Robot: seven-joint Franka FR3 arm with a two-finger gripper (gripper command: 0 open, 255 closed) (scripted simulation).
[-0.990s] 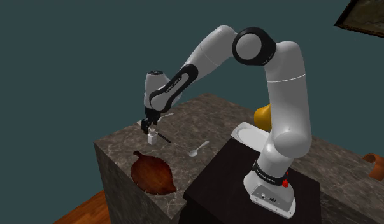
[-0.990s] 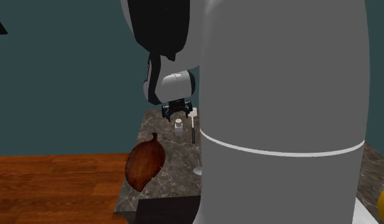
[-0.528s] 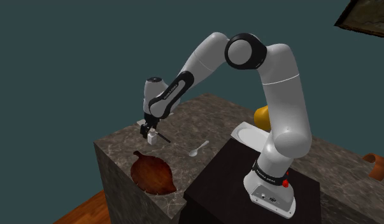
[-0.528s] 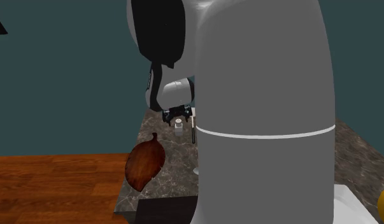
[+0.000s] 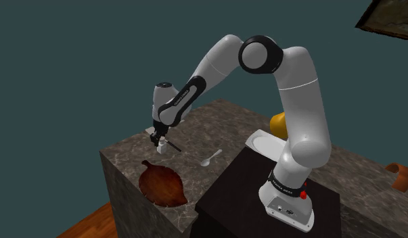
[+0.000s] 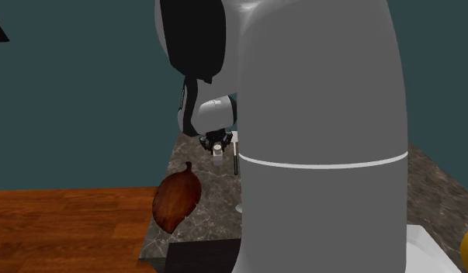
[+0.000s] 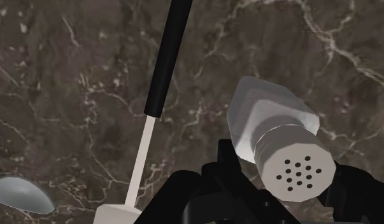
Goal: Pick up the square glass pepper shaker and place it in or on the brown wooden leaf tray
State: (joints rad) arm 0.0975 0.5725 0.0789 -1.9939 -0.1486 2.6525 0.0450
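The end effector (image 5: 157, 139) sits low over the dark, white-veined marble worktop (image 5: 121, 159), left of centre in the shoulder view. It straddles the square, pale pepper shaker (image 7: 273, 127) with its perforated cap, but I cannot tell whether it clamps it. The glossy brown leaf tray (image 5: 162, 184) lies near, lower left.

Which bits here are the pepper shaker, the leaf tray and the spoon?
Pepper shaker (image 7: 291, 170): wrist view, on its holed cap.
Leaf tray (image 5: 163, 184): shoulder view, on the middle of the brown leaf.
Spoon (image 5: 206, 162): shoulder view, on its bowl.
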